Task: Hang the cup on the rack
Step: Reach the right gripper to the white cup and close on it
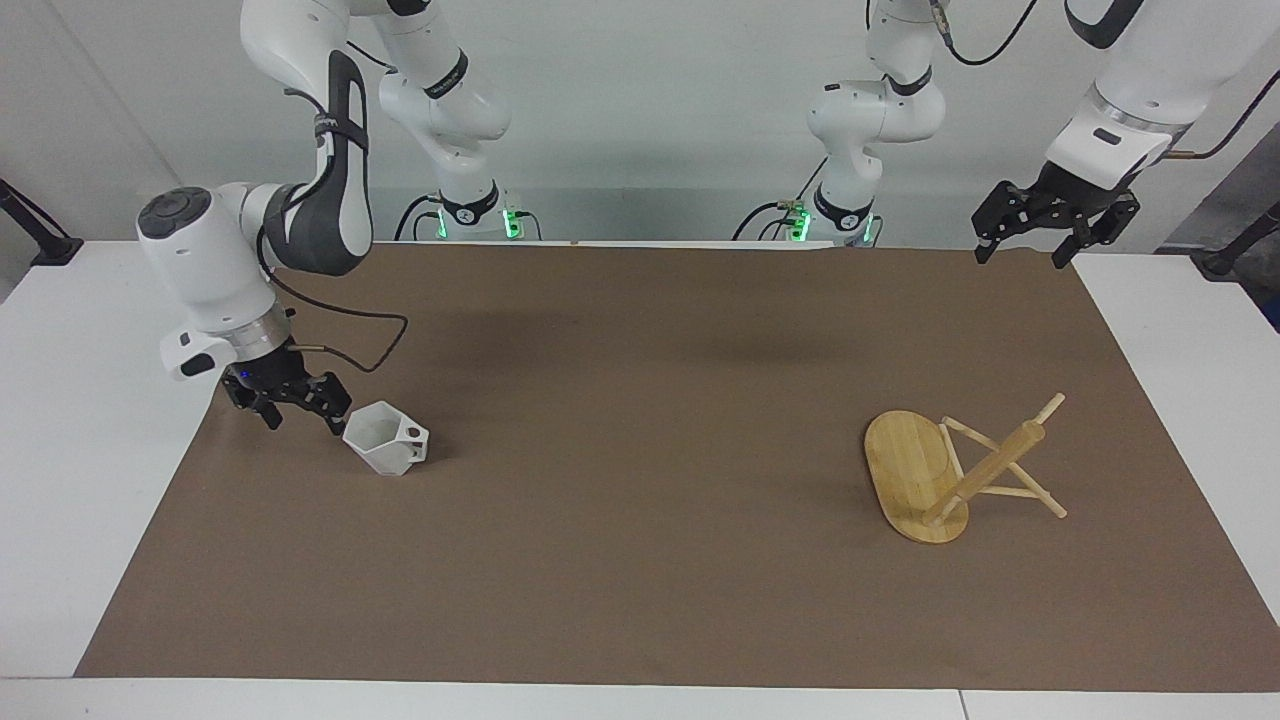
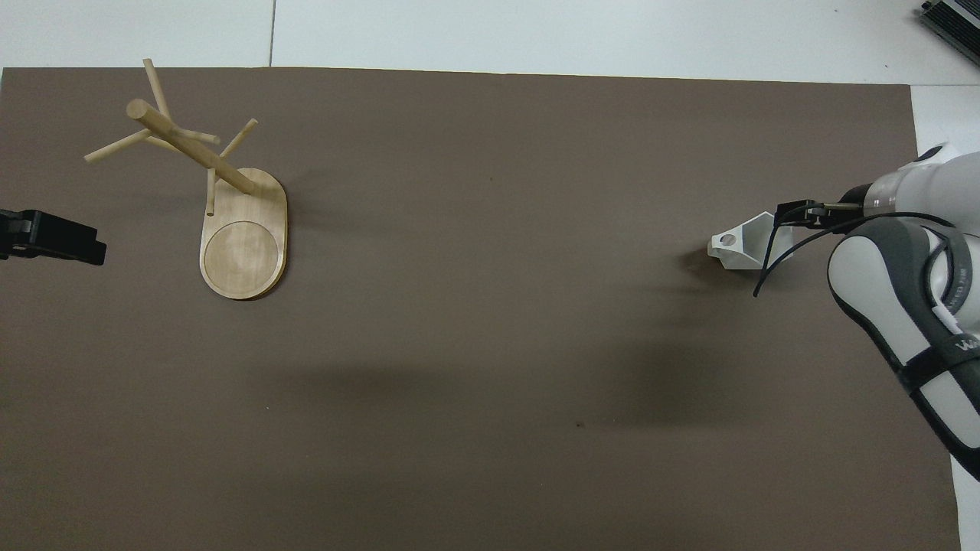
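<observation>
Facing view showed the right gripper (image 1: 288, 403) low beside the small white faceted cup (image 1: 384, 437), at the cup's side toward the right arm's end of the table, its fingers apart and empty, one fingertip just at the rim. The cup stood on the brown paper mat (image 1: 640, 600), well apart from the light bamboo rack (image 1: 945, 470), which stood upright toward the left arm's end. The left gripper (image 1: 1030, 238) waited high over the mat's edge, nearer the robots than the rack, fingers spread.

Overhead view had the right arm's wrist and black cable (image 2: 773, 245) covering a small part of the cup (image 2: 735, 245); the pierced handle, walls and much of the opening showed, the handle pointing toward the rack (image 2: 230, 207). A good grasp would probably pinch the wall away from the handle, leaving the hole free for a peg. Nothing lay on the mat between cup and rack; the trailing cable looked the only likely snag.
</observation>
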